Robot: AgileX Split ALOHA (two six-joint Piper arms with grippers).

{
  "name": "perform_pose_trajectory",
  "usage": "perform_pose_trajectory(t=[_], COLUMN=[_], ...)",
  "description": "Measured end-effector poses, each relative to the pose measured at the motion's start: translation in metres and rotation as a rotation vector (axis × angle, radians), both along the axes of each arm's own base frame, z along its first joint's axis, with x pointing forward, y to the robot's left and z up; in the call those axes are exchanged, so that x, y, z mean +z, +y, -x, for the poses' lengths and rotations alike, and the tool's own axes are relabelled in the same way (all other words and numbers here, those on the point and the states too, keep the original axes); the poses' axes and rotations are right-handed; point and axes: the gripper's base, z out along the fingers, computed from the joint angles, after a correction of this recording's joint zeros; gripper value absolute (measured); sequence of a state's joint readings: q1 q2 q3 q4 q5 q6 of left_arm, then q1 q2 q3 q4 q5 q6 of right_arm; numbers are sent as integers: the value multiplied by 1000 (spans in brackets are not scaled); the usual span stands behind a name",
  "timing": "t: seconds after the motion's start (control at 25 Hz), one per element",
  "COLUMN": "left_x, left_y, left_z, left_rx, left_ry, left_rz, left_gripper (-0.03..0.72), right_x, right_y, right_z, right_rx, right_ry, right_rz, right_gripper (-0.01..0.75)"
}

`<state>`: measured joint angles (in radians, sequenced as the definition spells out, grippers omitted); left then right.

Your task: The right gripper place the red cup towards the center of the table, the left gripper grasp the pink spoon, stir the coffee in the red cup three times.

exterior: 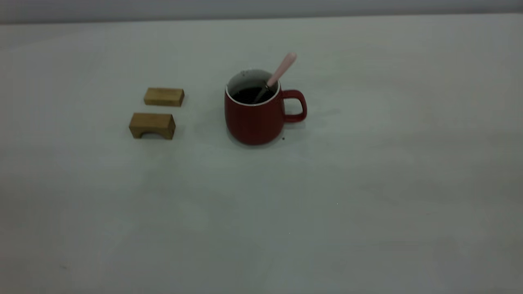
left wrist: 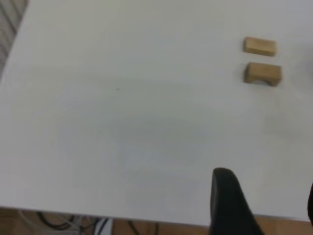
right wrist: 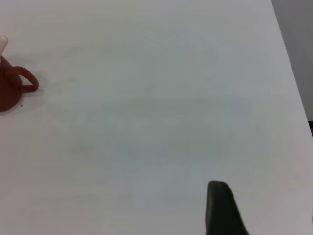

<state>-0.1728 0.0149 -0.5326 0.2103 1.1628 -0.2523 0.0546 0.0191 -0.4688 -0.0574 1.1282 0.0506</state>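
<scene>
Pale grey tabletop (exterior: 367, 212) fills every view. Both black fingers of the left tool (left wrist: 261, 215) show, near the tabletop's edge, the second barely in view; they are spread apart. The right tool (right wrist: 259, 218) shows one finger, state unclear. Well away from both, the red cup (exterior: 255, 116) stands upright, the pink spoon (exterior: 282, 70) leaning in its coffee (exterior: 250, 95). Two wooden blocks (exterior: 157, 112) sit between it and the left tool. Stirring looks finished or unstarted; nothing is held.

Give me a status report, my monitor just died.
Left gripper and right gripper back near table edges, holding nothing. Spoon stands in cup, bowl in coffee. Two wooden blocks beside cup, apart.
</scene>
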Motion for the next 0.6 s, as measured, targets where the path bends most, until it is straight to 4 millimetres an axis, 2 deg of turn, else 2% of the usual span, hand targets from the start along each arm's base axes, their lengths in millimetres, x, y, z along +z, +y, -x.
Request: perform_pose_trajectory(t=[0.16,0.6], left_x=[-10,-12], left_y=[-4,-14], left_z=[-3,0], left_rx=[9,-161], left_ry=[33,10], left_rz=[-11,-37], left_gripper=[459,459], right_x=[0,0], right_y=[0,0], right_z=[0,0], right_rx=[0,0], right_ry=[0,0], right_rz=[0,0], right_gripper=[474,474])
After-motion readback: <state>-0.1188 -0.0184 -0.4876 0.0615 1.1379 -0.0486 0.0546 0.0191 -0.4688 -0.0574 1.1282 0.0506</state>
